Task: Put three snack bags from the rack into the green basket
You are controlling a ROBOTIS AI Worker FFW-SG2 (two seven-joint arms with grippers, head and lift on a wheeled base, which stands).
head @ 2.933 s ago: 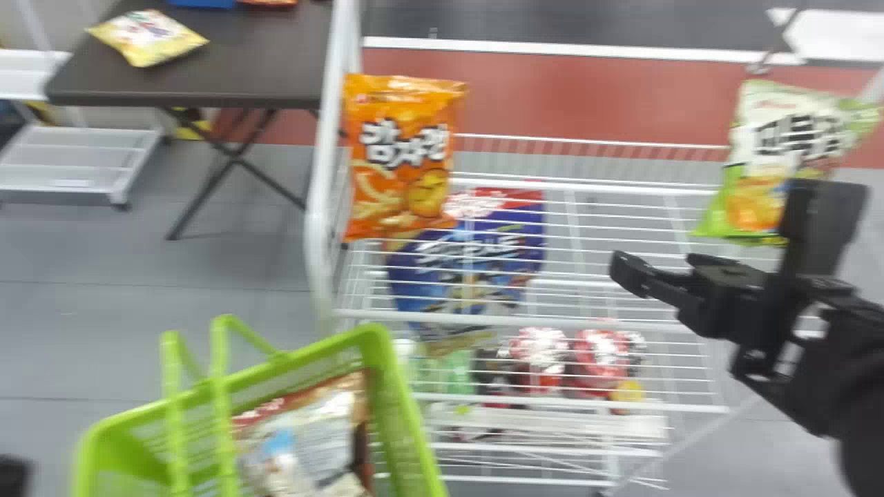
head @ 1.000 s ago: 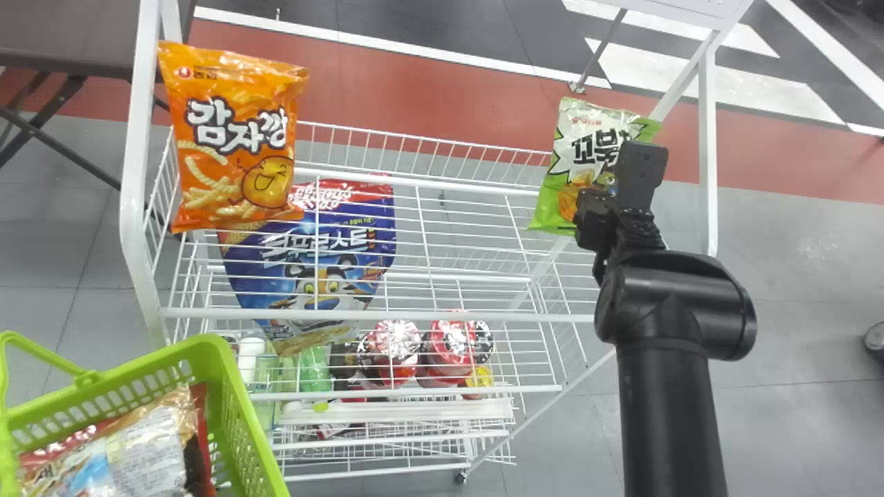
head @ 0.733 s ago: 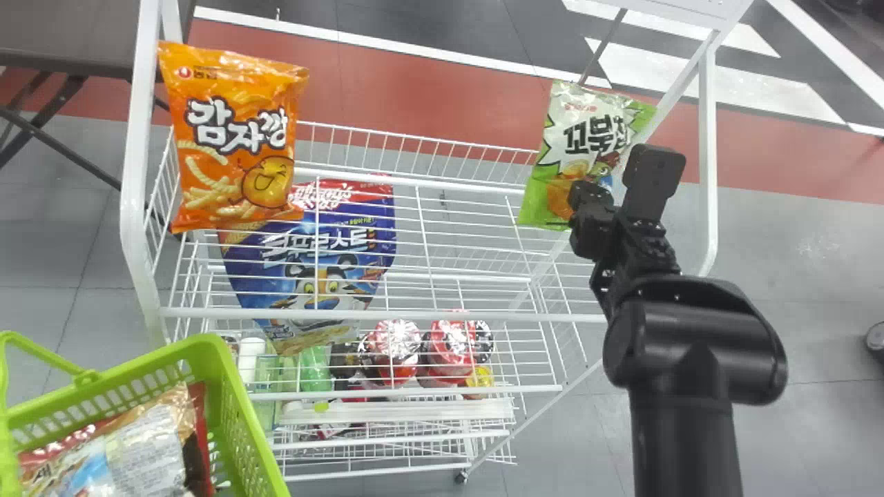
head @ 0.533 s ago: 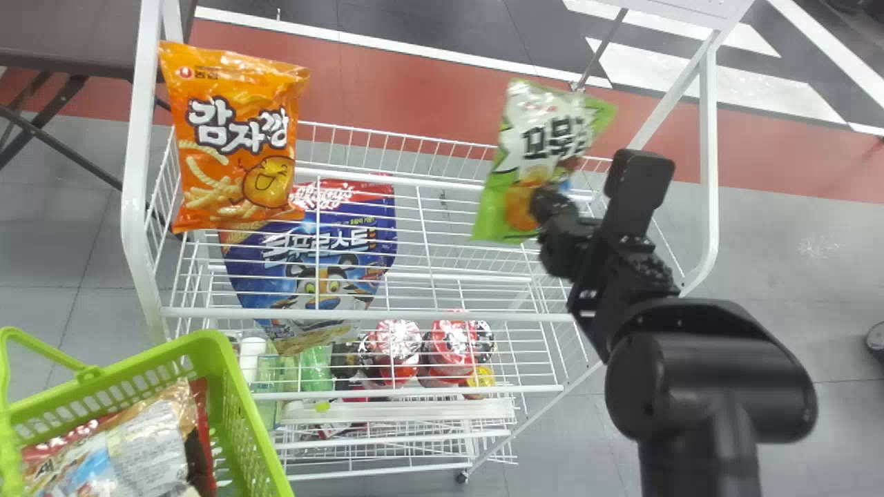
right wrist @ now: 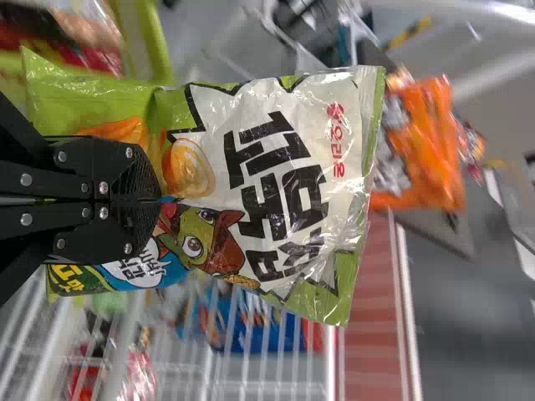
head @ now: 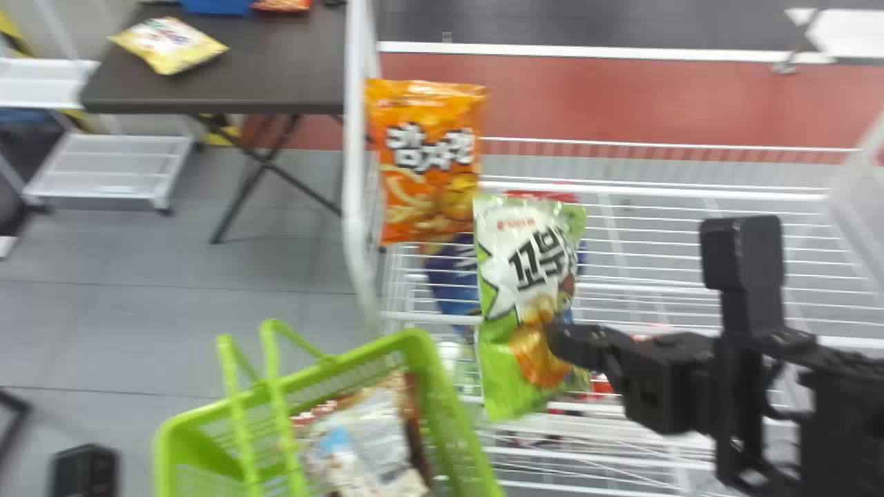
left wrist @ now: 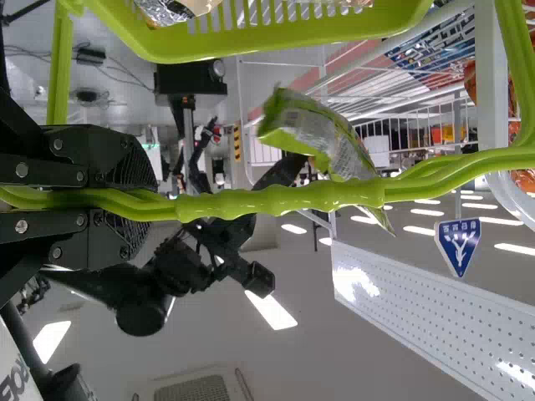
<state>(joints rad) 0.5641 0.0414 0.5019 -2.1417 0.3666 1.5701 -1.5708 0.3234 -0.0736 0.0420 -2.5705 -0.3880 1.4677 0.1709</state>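
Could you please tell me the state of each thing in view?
Green bag: sealed, held
Right gripper: shut on it
Basket handle: raised
Left gripper: shut on it
Green basket: holding packages
Orange bag: upright at rack
Yellow bag: lying on table

Bright light, some blur
We see ceiling lights (left wrist: 272,311) glowing; glare whitens the perforated panel (left wrist: 418,313); glints crease the snack bag (right wrist: 334,209); the head view's rack (head: 355,152) looks blurred.

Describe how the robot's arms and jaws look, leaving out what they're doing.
The right arm is black, with blocky segments and angular brackets. The left jaws and right jaws look alike: black, with pale round bolt heads on their sides and finely ribbed surfaces towards the tips.
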